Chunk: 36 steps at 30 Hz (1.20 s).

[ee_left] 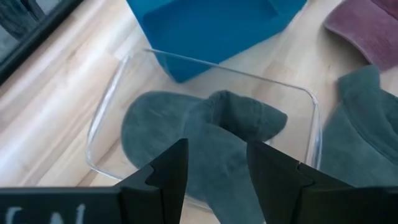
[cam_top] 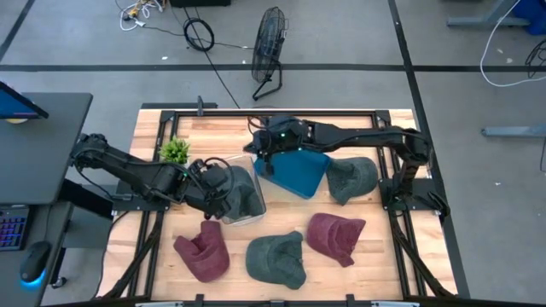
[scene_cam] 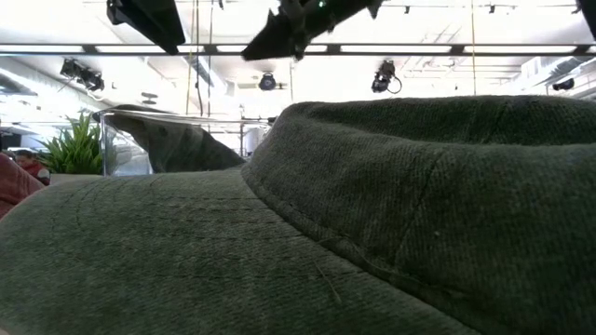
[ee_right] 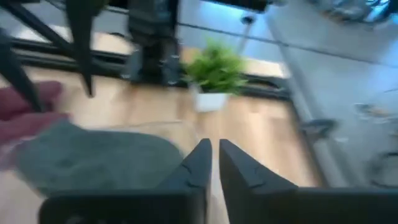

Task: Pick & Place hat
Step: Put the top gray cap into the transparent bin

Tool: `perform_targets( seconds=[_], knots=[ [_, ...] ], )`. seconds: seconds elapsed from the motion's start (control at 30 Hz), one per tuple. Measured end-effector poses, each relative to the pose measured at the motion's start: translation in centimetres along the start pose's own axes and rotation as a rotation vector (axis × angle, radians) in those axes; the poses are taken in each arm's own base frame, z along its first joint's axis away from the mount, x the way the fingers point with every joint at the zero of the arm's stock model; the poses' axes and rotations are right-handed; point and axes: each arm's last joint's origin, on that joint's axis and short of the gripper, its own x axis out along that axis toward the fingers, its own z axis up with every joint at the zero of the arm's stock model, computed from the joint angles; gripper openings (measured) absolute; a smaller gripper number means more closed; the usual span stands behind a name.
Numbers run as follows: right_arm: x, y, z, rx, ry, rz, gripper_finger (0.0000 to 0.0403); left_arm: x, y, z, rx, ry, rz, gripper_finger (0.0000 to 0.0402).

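A grey-green hat [ee_left: 205, 130] lies crumpled in a clear bin [ee_left: 311, 99] at the table's middle left, its crown on the bin's floor. My left gripper [ee_left: 214, 177] hovers open just above it, one finger to each side of the hat's raised fold, touching nothing. In the high view the same gripper [cam_top: 227, 193] sits over the bin [cam_top: 256, 211]. My right gripper [cam_top: 258, 147] hangs in the air past the bin's far edge, beside a blue bin [cam_top: 294, 170]. Its fingers [ee_right: 214, 158] stand only a narrow slit apart with nothing between them.
Loose hats lie on the wooden table: a green one [cam_top: 351, 177] right of the blue bin, a maroon one [cam_top: 335, 236], a green one [cam_top: 277, 260] near the front edge, and a maroon one [cam_top: 203, 251]. A small potted plant [cam_top: 175, 151] stands at the far left.
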Motion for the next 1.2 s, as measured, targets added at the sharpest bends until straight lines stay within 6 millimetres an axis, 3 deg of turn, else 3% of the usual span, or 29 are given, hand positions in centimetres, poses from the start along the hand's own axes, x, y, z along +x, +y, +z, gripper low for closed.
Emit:
perform_targets(
  seconds=[0.13, 0.33, 0.53, 0.63, 0.87, 1.2],
  knots=[
    [-2.6, 0.4, 1.4, -0.061, 0.083, -0.107, 0.0067, 0.0, 0.1, 0.2, 0.000, -0.061, 0.054, 0.0169],
    [-9.4, 1.5, 3.6, -0.107, 0.165, -0.191, 0.0108, 0.1, 0.1, 0.8, -0.029, -0.162, 0.096, 0.0169],
    [-16.2, 2.5, 3.3, 0.010, 0.263, -0.096, 0.0123, 0.2, -0.8, 3.2, -0.005, -0.313, -0.003, 0.0169],
    [-17.9, 2.8, 3.0, 0.069, 0.283, -0.060, 0.0122, 0.1, -1.2, 4.8, 0.030, -0.412, -0.056, 0.0169],
    [-18.6, 3.7, 3.3, 0.088, 0.264, -0.028, 0.0114, 0.7, -0.9, 7.6, 0.065, -0.524, -0.156, 0.0169],
    [-16.9, 5.1, 3.1, 0.149, 0.301, 0.059, 0.0113, 4.7, -0.6, 8.6, 0.136, -0.442, -0.147, 0.0169]
  ],
)
